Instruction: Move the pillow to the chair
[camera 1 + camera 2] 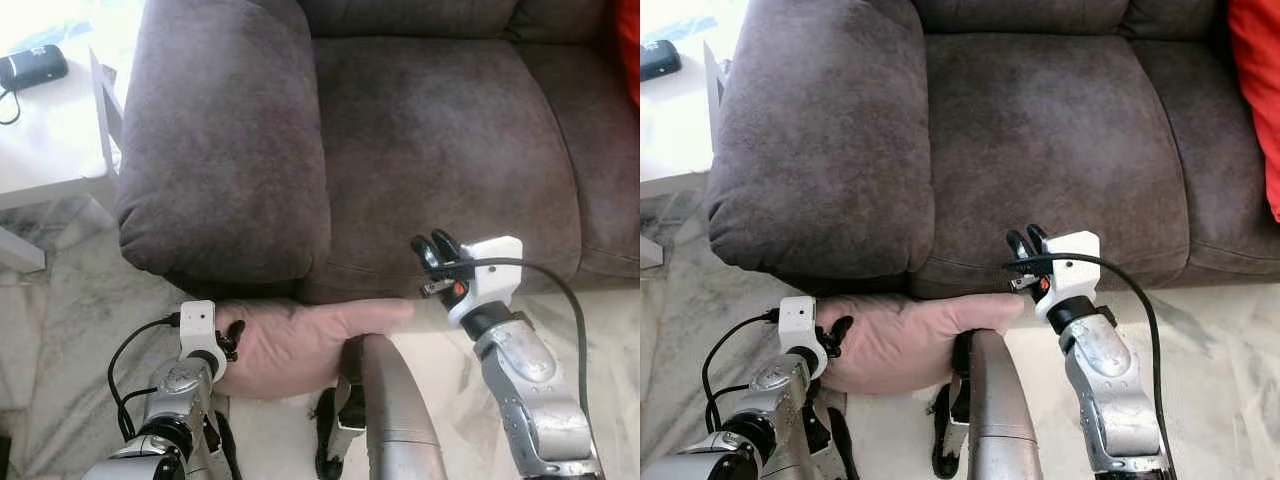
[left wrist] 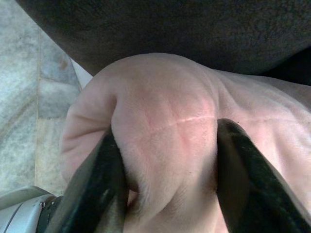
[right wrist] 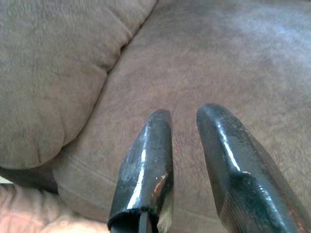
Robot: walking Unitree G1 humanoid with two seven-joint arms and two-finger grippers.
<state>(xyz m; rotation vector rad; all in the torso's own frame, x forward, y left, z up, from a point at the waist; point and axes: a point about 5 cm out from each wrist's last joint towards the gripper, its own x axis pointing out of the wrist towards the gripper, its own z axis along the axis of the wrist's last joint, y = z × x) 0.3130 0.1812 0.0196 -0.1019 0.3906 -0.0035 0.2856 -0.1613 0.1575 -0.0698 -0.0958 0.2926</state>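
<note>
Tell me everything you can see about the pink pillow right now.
The pillow is pale pink, soft and plush-looking, with a fine seam across its bunched end. It lies low in front of the brown sofa, tucked under the front of the armrest, above the marble floor. The left claw is shut on one end, its black fingers pinching a fold of fabric. The right claw hovers above the other end, fingers slightly apart, not touching it.
</note>
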